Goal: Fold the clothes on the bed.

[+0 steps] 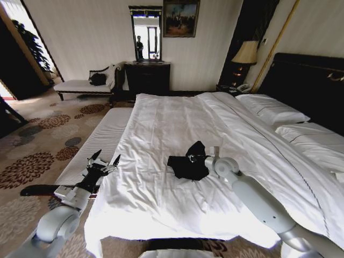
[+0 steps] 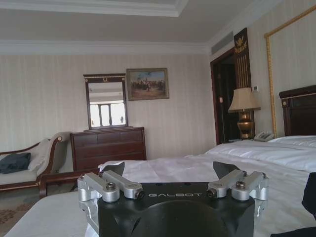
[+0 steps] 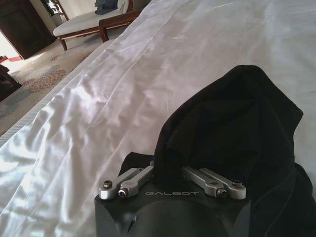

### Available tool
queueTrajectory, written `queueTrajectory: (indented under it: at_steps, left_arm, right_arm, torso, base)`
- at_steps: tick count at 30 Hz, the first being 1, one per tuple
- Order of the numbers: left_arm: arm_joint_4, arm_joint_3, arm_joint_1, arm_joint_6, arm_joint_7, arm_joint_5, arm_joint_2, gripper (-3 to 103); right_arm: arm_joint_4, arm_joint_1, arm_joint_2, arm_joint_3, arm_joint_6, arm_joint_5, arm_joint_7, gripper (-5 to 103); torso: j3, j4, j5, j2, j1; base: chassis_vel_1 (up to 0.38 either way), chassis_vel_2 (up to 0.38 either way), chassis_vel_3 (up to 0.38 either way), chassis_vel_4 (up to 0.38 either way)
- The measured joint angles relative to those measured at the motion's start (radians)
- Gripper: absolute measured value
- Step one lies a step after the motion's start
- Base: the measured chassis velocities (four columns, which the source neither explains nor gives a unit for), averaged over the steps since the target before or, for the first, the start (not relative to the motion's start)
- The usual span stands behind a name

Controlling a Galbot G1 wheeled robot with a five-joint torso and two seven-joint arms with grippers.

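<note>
One black T-shirt (image 1: 189, 161) lies bunched mid-bed (image 1: 161, 123), where the right gripper (image 1: 194, 158) appears clenched on a raised fold, probably to lift it over, while the left gripper (image 1: 103, 162) waits spread wide at the left edge.

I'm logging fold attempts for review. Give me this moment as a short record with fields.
garment: black T-shirt, bunched in a heap
surface: white bed, T-shirt near its foot end
right hand: shut on a fold of the T-shirt, fabric raised
left hand: open, beside the bed's edge, touching nothing
fold state: not yet flat or folded
</note>
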Motion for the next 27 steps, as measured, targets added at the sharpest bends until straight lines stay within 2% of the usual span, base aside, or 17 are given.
queueTrajectory:
  at_steps: [6,8,10,13,15,16,18,20,24,26,27]
  left_arm:
    - [0.000,0.000,0.000,0.000,0.000,0.000,0.000,100]
    - [0.000,0.000,0.000,0.000,0.000,0.000,0.000,100]
    - [0.000,0.000,0.000,0.000,0.000,0.000,0.000,100]
    - [0.000,0.000,0.000,0.000,0.000,0.000,0.000,100]
    - [0.000,0.000,0.000,0.000,0.000,0.000,0.000,100]
    - [0.000,0.000,0.000,0.000,0.000,0.000,0.000,100]
    - [0.000,0.000,0.000,0.000,0.000,0.000,0.000,100]
    - [0.000,0.000,0.000,0.000,0.000,0.000,0.000,100]
    - [0.000,0.000,0.000,0.000,0.000,0.000,0.000,100]
    - [0.000,0.000,0.000,0.000,0.000,0.000,0.000,100]
    - [0.000,0.000,0.000,0.000,0.000,0.000,0.000,100]
  right_arm:
    - [0.012,-0.005,0.020,-0.023,0.002,-0.005,0.010,4]
    - [0.028,-0.018,0.031,-0.036,0.002,-0.017,0.017,2]
    - [0.055,-0.046,0.035,-0.039,-0.005,-0.045,0.016,10]
    - [0.083,-0.071,0.027,-0.041,-0.005,-0.081,0.005,16]
    - [0.106,-0.082,0.015,-0.044,0.020,-0.128,-0.005,27]
    - [0.106,-0.082,0.015,-0.044,0.020,-0.128,-0.005,27]
    - [0.108,-0.078,0.009,-0.050,0.065,-0.162,-0.008,37]
    - [0.108,-0.076,0.008,-0.052,0.071,-0.168,-0.008,37]
    - [0.151,-0.057,-0.018,-0.049,0.080,-0.173,-0.027,60]
    - [0.170,-0.064,-0.024,-0.040,0.078,-0.170,-0.035,60]
    - [0.189,-0.075,-0.029,-0.031,0.077,-0.169,-0.042,65]
  torso:
    - [0.000,-0.0006,0.0000,0.000,0.000]
    - [0.000,0.0001,0.0000,0.000,0.000]
    - [0.000,0.0001,0.0001,0.000,0.000]
    - [0.000,-0.0003,0.0000,0.000,0.000]
    - [0.000,-0.0005,0.0001,0.000,0.000]
    - [0.000,-0.0005,0.0001,0.000,0.000]
    - [0.000,-0.0003,0.0002,0.000,0.000]
    - [0.000,-0.0002,0.0003,0.000,0.000]
    - [0.000,0.0001,0.0002,0.000,0.000]
    - [0.000,0.0001,0.0001,0.000,0.000]
    - [0.000,0.0000,0.0001,0.000,0.000]
  base:
    - [0.000,0.000,0.000,0.000]
    - [0.000,0.000,0.000,0.000]
    - [0.000,0.000,0.000,0.000]
    - [0.000,0.000,0.000,0.000]
    - [0.000,0.000,0.000,0.000]
    - [0.000,0.000,0.000,0.000]
    - [0.000,0.000,0.000,0.000]
    - [0.000,0.000,0.000,0.000]
    - [0.000,0.000,0.000,0.000]
    - [0.000,0.000,0.000,0.000]
    - [0.000,0.000,0.000,0.000]
